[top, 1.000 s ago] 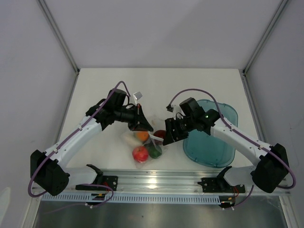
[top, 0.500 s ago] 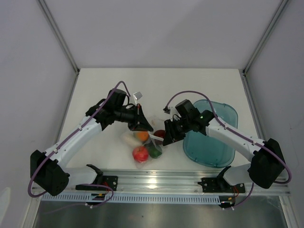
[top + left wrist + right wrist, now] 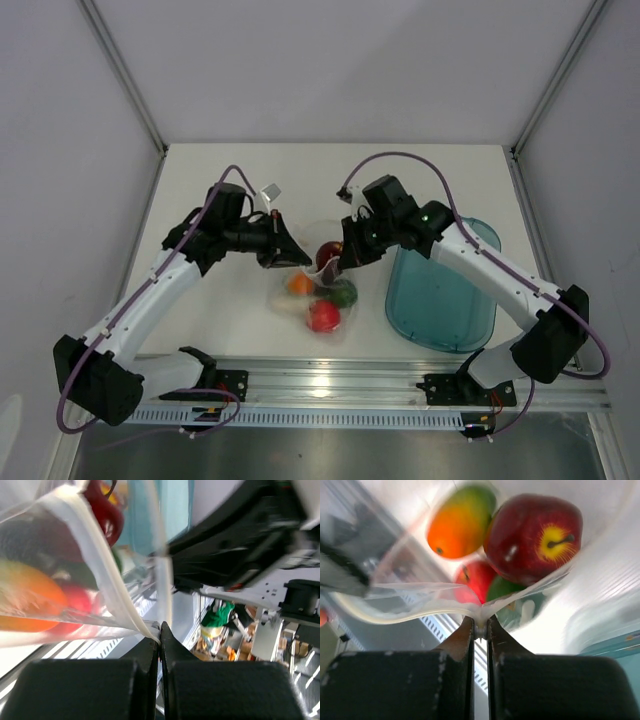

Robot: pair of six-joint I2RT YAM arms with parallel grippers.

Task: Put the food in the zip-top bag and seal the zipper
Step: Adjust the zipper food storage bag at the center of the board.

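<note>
The clear zip-top bag [image 3: 322,290] hangs lifted between both arms over the table's middle. Inside it is the food: a dark red apple [image 3: 535,535], an orange-yellow fruit [image 3: 460,522], a red piece [image 3: 323,316] and a green piece [image 3: 344,295]. My left gripper [image 3: 297,255] is shut on the left end of the bag's mouth, its white zipper strip [image 3: 107,575] running from the fingertips. My right gripper [image 3: 340,262] is shut on the opposite end of the zipper [image 3: 410,615], pinched between its fingertips [image 3: 467,630]. The mouth gapes between the two grips.
A translucent teal oval tray [image 3: 445,290] lies to the right, under the right forearm. The aluminium rail [image 3: 330,385] with the arm bases runs along the near edge. White walls enclose the table on three sides.
The right gripper shut on the bag's mouth edge. Both arms then rose and shifted back, lifting the bag off the table; the red and green pieces slid right inside it.
</note>
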